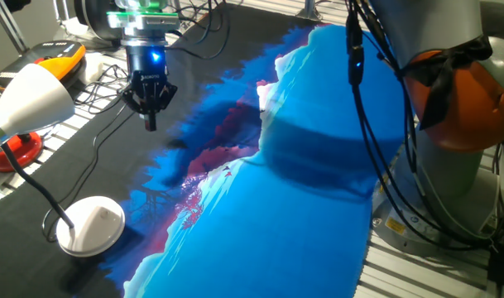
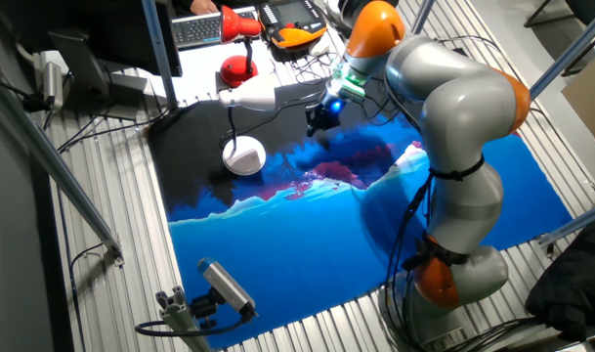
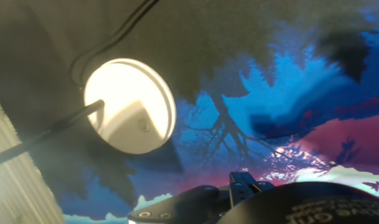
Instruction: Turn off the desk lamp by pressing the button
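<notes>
- Black gripper housing fills the bottom edge of the hand view, closest to the lens, and the fingertips themselves show there, right of centre.
- From one fixed view the gripper hangs above the dark part of the printed cloth, holding nothing; its fingers are closed.
- On the cloth stands the desk lamp, its round white base near the left edge and well apart from the gripper.
- Its thin black neck rises from the base to the cone shade, which points off to the side, not down over the base; so it is probably not the cause of the bright glow on the dome in the hand view.
- A faint grey mark on the dome, just right of centre, looks like the button, and it faces upward, so a press from above suits it.
- Judging by the gap, the press has not begun; the arm must first travel across to the base.
- Behind the shade sits a red lamp, apart from the task.
</notes>
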Robot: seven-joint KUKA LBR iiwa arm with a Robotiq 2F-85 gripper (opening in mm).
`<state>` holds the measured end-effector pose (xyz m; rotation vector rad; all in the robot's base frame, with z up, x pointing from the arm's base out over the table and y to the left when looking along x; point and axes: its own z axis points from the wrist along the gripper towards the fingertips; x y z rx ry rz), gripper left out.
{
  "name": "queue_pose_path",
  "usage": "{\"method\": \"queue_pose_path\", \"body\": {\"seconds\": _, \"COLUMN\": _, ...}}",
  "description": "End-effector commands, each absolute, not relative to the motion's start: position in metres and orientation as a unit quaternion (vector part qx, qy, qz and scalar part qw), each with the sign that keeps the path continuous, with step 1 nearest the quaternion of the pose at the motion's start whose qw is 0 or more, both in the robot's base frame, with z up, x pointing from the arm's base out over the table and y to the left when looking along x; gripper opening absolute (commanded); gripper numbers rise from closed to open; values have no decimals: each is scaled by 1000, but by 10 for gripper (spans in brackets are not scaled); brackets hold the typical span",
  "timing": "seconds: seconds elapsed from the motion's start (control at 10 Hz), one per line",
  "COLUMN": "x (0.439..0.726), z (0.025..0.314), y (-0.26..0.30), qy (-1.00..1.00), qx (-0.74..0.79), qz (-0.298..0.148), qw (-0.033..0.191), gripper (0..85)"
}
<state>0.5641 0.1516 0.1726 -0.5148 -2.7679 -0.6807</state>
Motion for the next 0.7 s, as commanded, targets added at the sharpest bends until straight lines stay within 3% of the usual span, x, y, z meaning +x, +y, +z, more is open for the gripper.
{"method": "queue_pose_path", "body": {"seconds": 0.0, "x": 565, "z": 165, "y": 156, "qy": -946, "qx": -181, "qz": -239, "qw": 118, "gripper": 0}}
{"method": "queue_pose_path", "body": {"seconds": 0.6, "x": 578, "z": 128, "y": 201, "qy": -936, "qx": -211, "qz": -261, "qw": 105, "gripper": 0}}
